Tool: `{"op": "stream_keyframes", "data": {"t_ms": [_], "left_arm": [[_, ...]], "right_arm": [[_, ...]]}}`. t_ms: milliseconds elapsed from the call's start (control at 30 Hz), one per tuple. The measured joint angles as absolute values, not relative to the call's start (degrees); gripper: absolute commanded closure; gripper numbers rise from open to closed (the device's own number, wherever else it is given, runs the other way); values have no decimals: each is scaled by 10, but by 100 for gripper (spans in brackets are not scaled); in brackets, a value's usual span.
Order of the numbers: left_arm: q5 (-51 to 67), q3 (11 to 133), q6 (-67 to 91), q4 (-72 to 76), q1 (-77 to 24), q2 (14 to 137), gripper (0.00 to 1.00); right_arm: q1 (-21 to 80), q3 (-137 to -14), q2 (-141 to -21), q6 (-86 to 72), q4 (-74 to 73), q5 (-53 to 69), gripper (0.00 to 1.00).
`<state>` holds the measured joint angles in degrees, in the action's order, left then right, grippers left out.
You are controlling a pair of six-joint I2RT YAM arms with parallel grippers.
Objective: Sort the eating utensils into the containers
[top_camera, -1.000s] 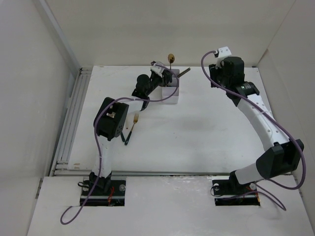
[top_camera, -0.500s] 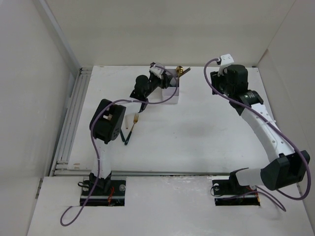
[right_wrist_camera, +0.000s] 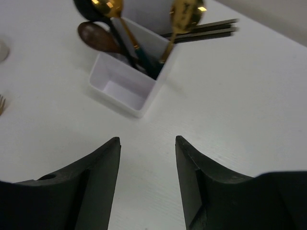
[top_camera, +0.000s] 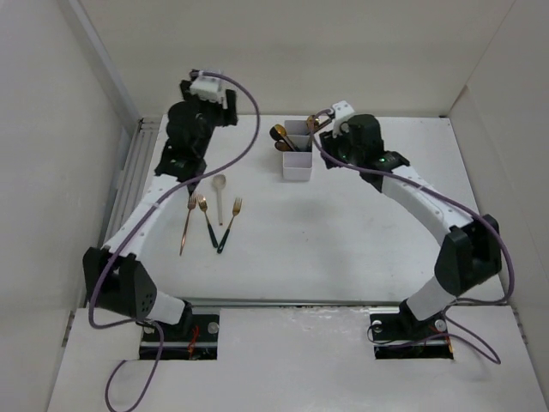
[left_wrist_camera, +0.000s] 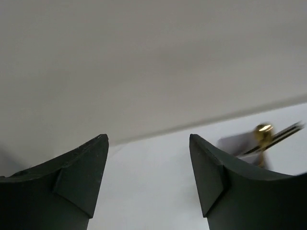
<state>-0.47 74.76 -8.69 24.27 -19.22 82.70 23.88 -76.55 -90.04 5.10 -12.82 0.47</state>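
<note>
Both arms (top_camera: 429,202): white links, black joints, purple cables; tool fingers (right_wrist_camera: 96,191) black.

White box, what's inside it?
Gold spoons, a brown spoon and chopsticks sit in the far part of the white box; its near compartment is empty. Walls hide their lower ends.

White divided box (right_wrist_camera: 120,89), white table (right_wrist_camera: 240,110). In the box: gold spoon heads (right_wrist_camera: 184,12) on dark handles, dark brown spoon (right_wrist_camera: 98,37), black spoon (right_wrist_camera: 85,6), dark grey chopsticks (right_wrist_camera: 206,28). On the table: pale spoon (top_camera: 220,193), gold-headed forks (top_camera: 229,227) with dark handles, copper-toned utensil (top_camera: 187,225). Left gripper (left_wrist_camera: 147,138) and right gripper (right_wrist_camera: 147,139) black. Cables (top_camera: 249,142) purple.
</note>
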Motion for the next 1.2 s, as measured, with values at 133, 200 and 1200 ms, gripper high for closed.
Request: {"op": "stream_keyframes", "data": {"t_ms": [133,200,1200], "left_arm": [[-55,700,-81,82,-92,784,25],[-58,660,-85,15,-49,784,21],[74,562,-207,-223,55,957,64]], "right_arm": [[281,-783,-955,51,-128,23,45],[298,-784,-969,49,-128,29,45],[334,-793,-980,27,-115,4,45]]}}
